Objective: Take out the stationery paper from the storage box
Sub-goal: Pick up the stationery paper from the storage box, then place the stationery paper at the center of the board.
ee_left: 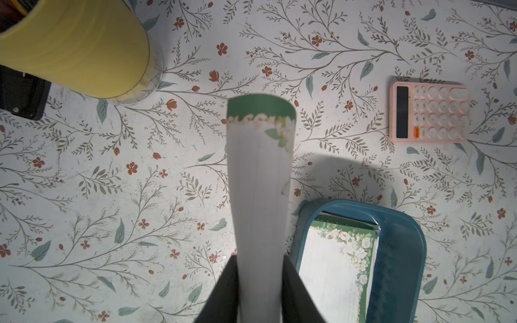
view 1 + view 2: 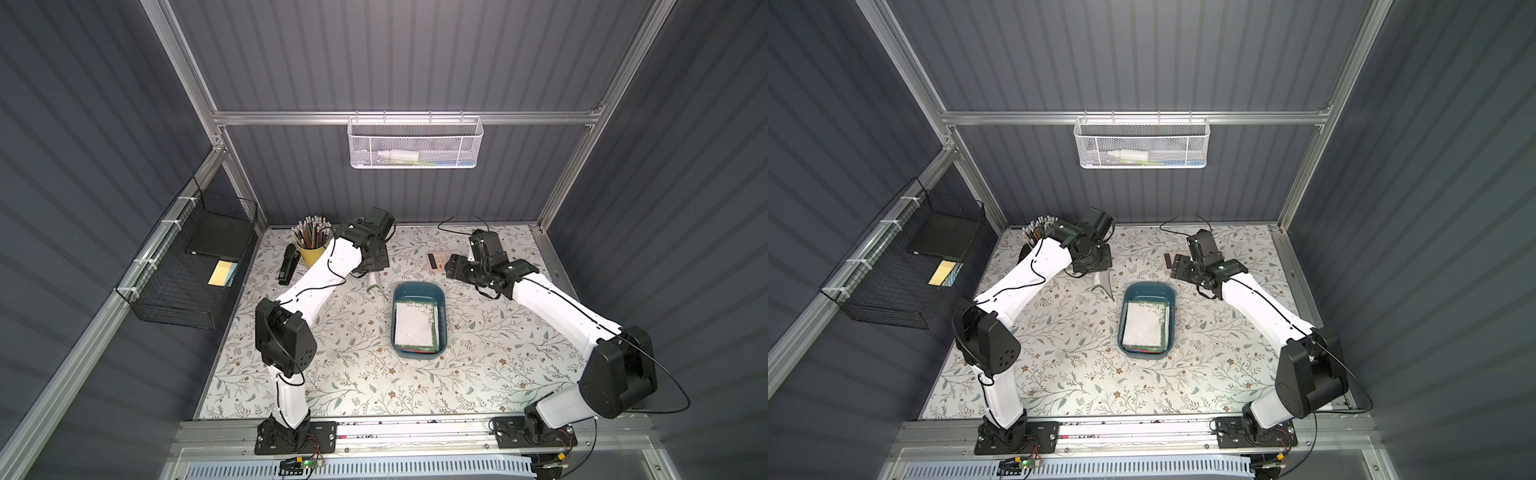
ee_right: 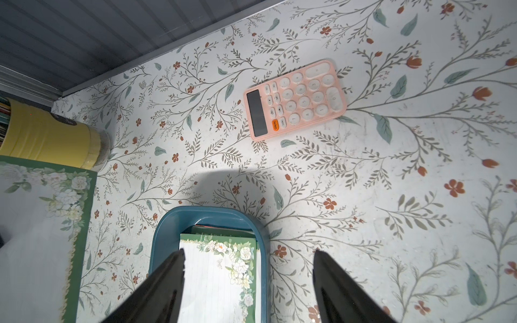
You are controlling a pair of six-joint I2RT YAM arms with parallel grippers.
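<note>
Paper like this is light, thin and limp, and it shows: the sheet [image 1: 260, 167] hanging from the left gripper [image 1: 259, 256] bows into a trough along its length, and its green-bordered free end curls over. The dark fingers [image 1: 226, 288] stand narrow, one on each side of the sheet's near end, pinching it. In a top view it hangs over the table [image 2: 353, 374], just off the far left corner of the box [image 2: 419, 287], between that and the cup [image 2: 312, 253]. Whether its lower edge touches the table I cannot tell.

The stack [image 2: 415, 328] lies flat in the box. Its top sheet is white with a green floral corner, and red and green edges peep out beneath. The right gripper [image 3: 248, 251] hovers above the box's far end, fingers wide apart with nothing between them. The calculator [image 3: 295, 99] lies beyond.

These sheets probably slide easily on one another and will crease under a hard squeeze. They weigh next to nothing. The stack sits toward the near end, leaving a gap at the far wall, so its far short edge looks the likeliest place to slip a finger under. A pinch there may well lift several sheets at once.
</note>
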